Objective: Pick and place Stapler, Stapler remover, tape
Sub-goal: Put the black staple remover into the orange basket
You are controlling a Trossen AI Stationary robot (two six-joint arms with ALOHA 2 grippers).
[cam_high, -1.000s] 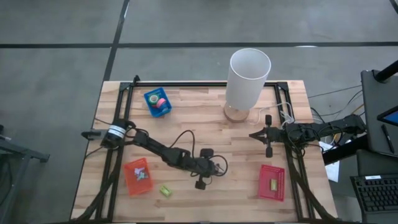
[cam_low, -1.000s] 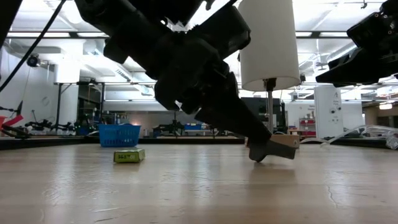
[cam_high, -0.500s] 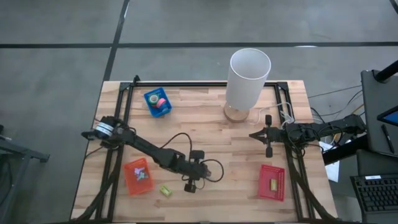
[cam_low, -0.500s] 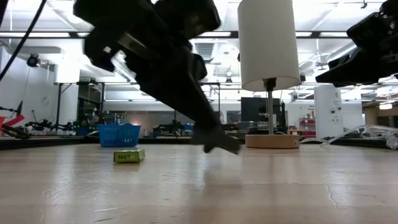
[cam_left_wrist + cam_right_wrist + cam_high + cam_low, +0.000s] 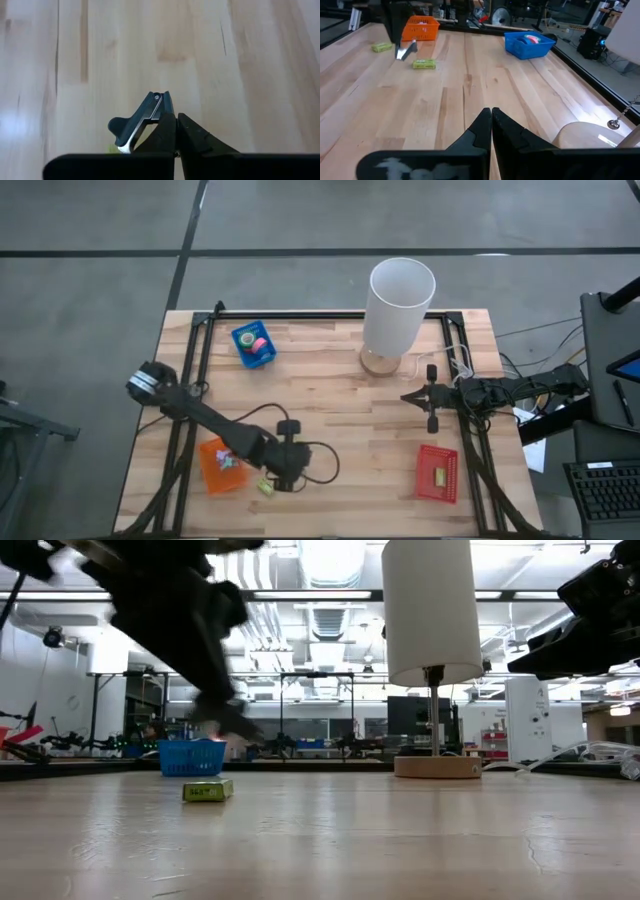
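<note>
Pale wood table [image 5: 330,380] spreads beneath left end effector [image 5: 172,131], clamped on a stapler remover [image 5: 142,117].

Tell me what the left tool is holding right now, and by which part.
The left tool holds the staple remover, pinched by one of its arms; its hinged end points away.

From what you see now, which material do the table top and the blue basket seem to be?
The table top looks like pale wooden planks with a smooth, slightly glossy finish: grain lines and plank seams show. The blue basket looks like moulded plastic, judging by its even bright colour and perforated walls.
</note>
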